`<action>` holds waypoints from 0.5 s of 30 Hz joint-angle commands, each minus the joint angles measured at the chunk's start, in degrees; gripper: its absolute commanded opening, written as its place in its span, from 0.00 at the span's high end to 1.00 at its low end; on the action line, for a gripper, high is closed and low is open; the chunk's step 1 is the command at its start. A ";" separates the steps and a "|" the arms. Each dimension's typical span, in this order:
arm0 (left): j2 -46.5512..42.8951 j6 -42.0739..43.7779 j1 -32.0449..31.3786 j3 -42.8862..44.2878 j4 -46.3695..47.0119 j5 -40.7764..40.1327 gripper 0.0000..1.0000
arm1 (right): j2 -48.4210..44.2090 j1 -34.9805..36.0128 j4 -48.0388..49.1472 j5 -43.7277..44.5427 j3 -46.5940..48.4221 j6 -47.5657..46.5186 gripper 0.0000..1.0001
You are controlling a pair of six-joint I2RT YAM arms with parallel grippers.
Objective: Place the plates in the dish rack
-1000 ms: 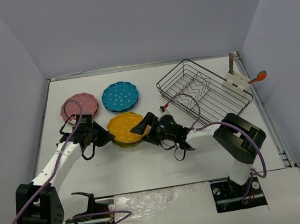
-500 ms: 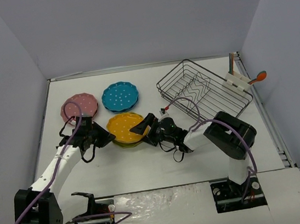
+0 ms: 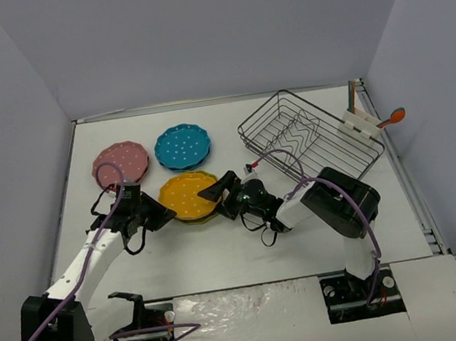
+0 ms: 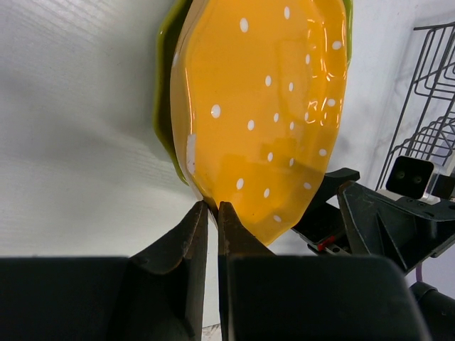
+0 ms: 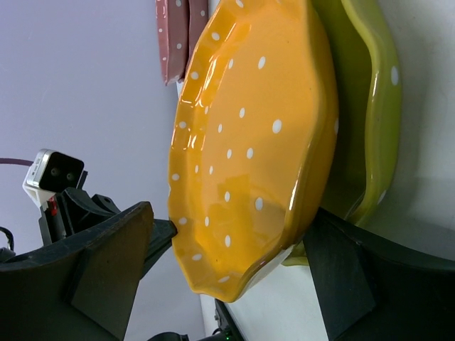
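On the orange plate's [image 3: 186,194] near-left side, the left gripper [image 4: 212,207] has its two fingers nearly shut with the plate's rim between them. Their tips touch the scalloped rim of that plate.

On the orange plate's right side, the right gripper [image 5: 233,213] stands spread wide, one finger over the dotted face and the other under the plate's back, so that the rim sits between them. The pads [image 5: 106,263] do not yet press on the plate.

The orange plate rests on a yellow-green plate [image 5: 373,128], and on the right gripper's side its rim stands clear of the lower one.

Beyond the orange plate to the left lies the pink plate [image 3: 120,162], flat on the table. Straight beyond it is the blue plate [image 3: 183,145], also flat. Neither touches the orange one.

Farther off, to the orange plate's right and well apart from it, the dish rack [image 3: 335,150] sits at an angle with no plate in it.
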 commanded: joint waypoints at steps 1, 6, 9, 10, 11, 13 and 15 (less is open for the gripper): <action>-1.88 0.01 -2.09 0.51 4.81 6.94 1.00 | 0.74 0.49 2.79 2.38 2.93 -0.73 0.20; -2.05 -0.15 -3.35 -0.47 5.62 7.92 1.00 | 1.38 0.65 1.99 2.98 3.80 -1.51 0.27; -1.97 0.17 -3.97 -0.77 6.16 8.64 1.00 | 1.22 0.65 1.61 3.30 3.99 -1.78 0.34; -1.85 0.43 -4.18 -0.73 6.25 8.90 1.00 | 1.22 0.65 1.53 3.43 4.03 -1.95 0.37; -1.74 0.74 -4.38 -0.71 6.33 8.98 1.00 | 1.22 0.65 1.49 3.51 4.10 -2.08 0.40; -1.56 1.37 -4.71 -0.71 6.43 8.95 1.00 | 1.28 0.62 1.49 3.57 4.26 -2.26 0.47; -1.25 1.99 -5.01 -0.75 6.41 9.05 1.00 | 1.44 0.60 1.56 3.53 4.36 -2.46 0.56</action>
